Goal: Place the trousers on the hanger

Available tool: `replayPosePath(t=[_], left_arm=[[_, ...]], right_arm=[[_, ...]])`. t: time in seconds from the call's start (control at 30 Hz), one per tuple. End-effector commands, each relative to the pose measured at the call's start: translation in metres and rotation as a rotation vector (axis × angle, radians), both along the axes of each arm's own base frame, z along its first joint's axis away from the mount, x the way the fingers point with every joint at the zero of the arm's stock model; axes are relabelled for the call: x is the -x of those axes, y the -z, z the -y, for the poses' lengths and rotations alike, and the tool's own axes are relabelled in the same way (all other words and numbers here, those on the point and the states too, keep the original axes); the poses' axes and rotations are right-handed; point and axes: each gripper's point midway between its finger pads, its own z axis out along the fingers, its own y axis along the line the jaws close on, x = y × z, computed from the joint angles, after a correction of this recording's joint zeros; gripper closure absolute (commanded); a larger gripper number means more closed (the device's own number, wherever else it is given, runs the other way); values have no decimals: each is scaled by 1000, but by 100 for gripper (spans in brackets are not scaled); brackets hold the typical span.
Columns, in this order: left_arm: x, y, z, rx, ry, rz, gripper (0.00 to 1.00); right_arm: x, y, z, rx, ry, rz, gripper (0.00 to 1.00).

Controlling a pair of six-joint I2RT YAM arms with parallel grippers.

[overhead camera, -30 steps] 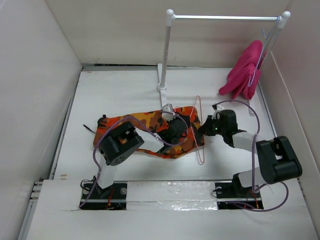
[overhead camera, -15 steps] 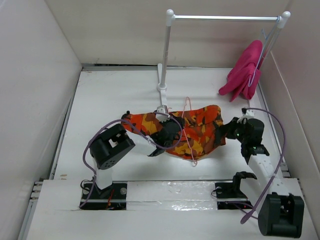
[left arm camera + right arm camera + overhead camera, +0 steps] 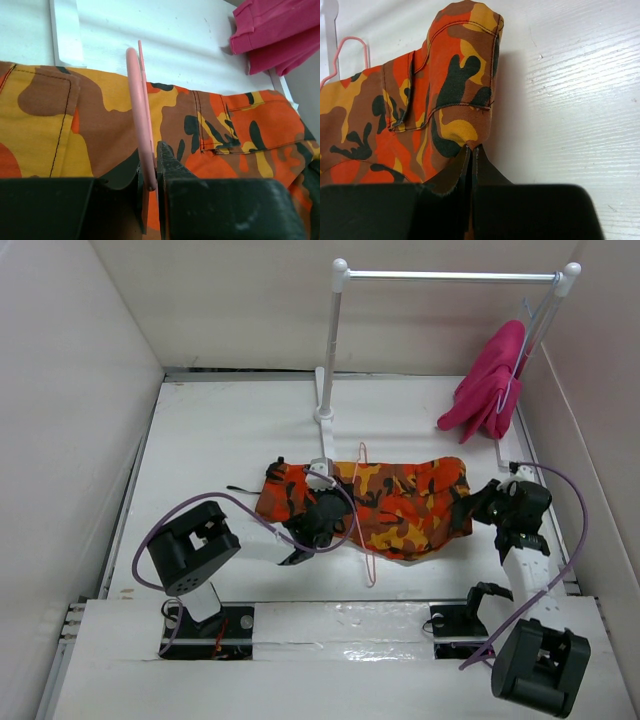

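Observation:
The camouflage trousers (image 3: 400, 505) lie spread across the middle of the table, threaded through the salmon-pink hanger (image 3: 362, 530). One rounded end of the hanger points toward the back. My left gripper (image 3: 322, 512) is shut on the hanger's wire (image 3: 141, 120) over the trousers (image 3: 60, 125). My right gripper (image 3: 482, 505) is shut on the right end of the trousers (image 3: 455, 95) and holds it stretched rightward. The hanger's rounded back end also shows in the right wrist view (image 3: 350, 52).
A white rail frame (image 3: 340, 340) stands at the back. A magenta-pink garment (image 3: 490, 385) hangs from its right end on a pale wire hanger; it also shows in the left wrist view (image 3: 277, 35). White walls enclose the table on the left, right and back.
My right gripper pulled the trousers' end rightward, spreading the cloth wide through the hanger. My left gripper and the hanger shifted left; the left arm's elbow swung left.

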Motion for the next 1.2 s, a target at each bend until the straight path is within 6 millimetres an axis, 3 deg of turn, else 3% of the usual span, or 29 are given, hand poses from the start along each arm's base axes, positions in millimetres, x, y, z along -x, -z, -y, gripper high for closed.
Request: replayPosePath(t=[0.0,0.13,0.3,0.33,0.37,0.43,0.47,0.57,0.6,0.63,0.67,0.7,0.83,0.87,0.93,0.97,1.17], left_arm=[[-1,-20,12,-58,68,56,100],[1,-32,22,-27,106,64,100],[0,-53,20,20,89,79,100],[0,-57,21,32,90,85,100],[-1,-61,20,37,86,90,100],[4,-77,23,45,84,109,100],[2,-81,17,39,59,114,100],[17,-111,18,86,69,165,100],[22,-123,16,101,67,185,100],[29,-132,19,104,74,201,100],[30,-136,16,76,58,217,100],[32,-148,16,89,60,231,100],[36,-163,20,117,89,246,100],[36,-165,22,107,98,242,100],[35,-169,24,105,100,239,100],[36,-167,24,100,102,236,100],[36,-172,28,100,111,220,100]], right_arm=[[-19,-34,1,27,-37,129,100],[-22,-27,0,19,-54,109,100],[-26,-23,-8,20,-79,91,99],[-26,-24,-10,23,-87,91,94],[-27,-27,-11,35,-91,96,77],[-29,-41,-13,73,-85,97,60],[-29,-57,-14,108,-83,131,44],[-28,-104,-27,173,-78,194,23],[-21,-117,-33,179,-86,213,20],[-19,-136,-47,181,-115,251,19],[-14,-142,-58,154,-137,260,18],[-4,-150,-82,124,-212,295,18],[20,-155,-136,-65,-323,342,23],[33,-141,-162,-133,-386,303,24],[39,-142,-179,-175,-397,320,26],[53,-140,-199,-206,-455,303,30],[64,-140,-241,-264,-497,289,37]])
